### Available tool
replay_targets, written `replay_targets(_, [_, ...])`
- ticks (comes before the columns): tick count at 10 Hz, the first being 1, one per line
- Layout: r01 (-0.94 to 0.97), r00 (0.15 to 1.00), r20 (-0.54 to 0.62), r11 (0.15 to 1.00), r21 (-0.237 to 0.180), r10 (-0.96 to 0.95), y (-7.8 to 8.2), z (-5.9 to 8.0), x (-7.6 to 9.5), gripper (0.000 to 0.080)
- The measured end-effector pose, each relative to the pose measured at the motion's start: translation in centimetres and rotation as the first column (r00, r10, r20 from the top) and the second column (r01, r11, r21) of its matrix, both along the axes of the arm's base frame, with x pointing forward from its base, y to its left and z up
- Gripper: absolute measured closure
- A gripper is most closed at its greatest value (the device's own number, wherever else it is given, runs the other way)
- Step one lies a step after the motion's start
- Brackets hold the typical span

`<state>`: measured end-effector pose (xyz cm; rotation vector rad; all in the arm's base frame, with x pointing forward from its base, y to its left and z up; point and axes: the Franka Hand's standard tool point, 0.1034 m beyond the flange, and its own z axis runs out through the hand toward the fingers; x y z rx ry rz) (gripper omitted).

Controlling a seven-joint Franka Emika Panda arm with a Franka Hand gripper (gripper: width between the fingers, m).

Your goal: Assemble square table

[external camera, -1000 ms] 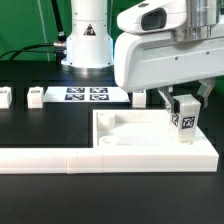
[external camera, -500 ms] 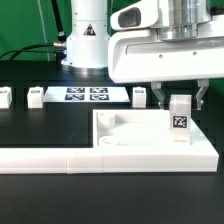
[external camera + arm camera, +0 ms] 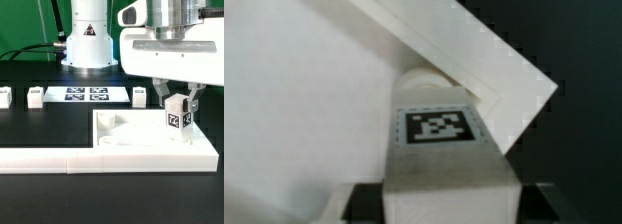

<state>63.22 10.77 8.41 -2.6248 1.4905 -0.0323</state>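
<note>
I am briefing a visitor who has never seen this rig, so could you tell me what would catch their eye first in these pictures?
First comes the gripper, shut on a tagged white leg at the tabletop's corner on the exterior view's right. The wrist view shows that leg's tag close against the corner's rim. Behind, the marker board lies flat, with a loose leg beside it.

A robotics lab; black bench point(image 3: 30, 125), tagged marker board point(image 3: 87, 95), mounted arm base point(image 3: 88, 45).
</note>
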Motion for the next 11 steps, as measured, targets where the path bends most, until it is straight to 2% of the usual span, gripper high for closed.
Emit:
replay_targets(3, [0.125,0.992,-0.024,0.992,0.021,-0.124,0.02,-0.03,-0.14,0.0505])
replay_targets(4, [0.125,0.992,-0.023,0.992,0.021,-0.124,0.07,-0.10,-0.15,0.0438])
replay_targets(5, [0.098,0.995,-0.021,0.995,0.019,-0.098,0.15,-0.17,-0.19,0.0438])
replay_targets(6, [0.043,0.999,-0.016,0.999,0.017,-0.043,0.39,-0.17,-0.23,0.0256])
replay_targets(7, [-0.007,1.000,-0.010,1.000,0.014,0.007,0.54,-0.16,-0.25,0.0171])
replay_targets(9, [-0.237,0.971,0.017,0.971,-0.006,0.237,0.52,-0.13,-0.17,0.0153])
replay_targets(11, [-0.471,0.881,0.037,0.881,-0.036,0.473,0.43,-0.21,-0.14,0.0151])
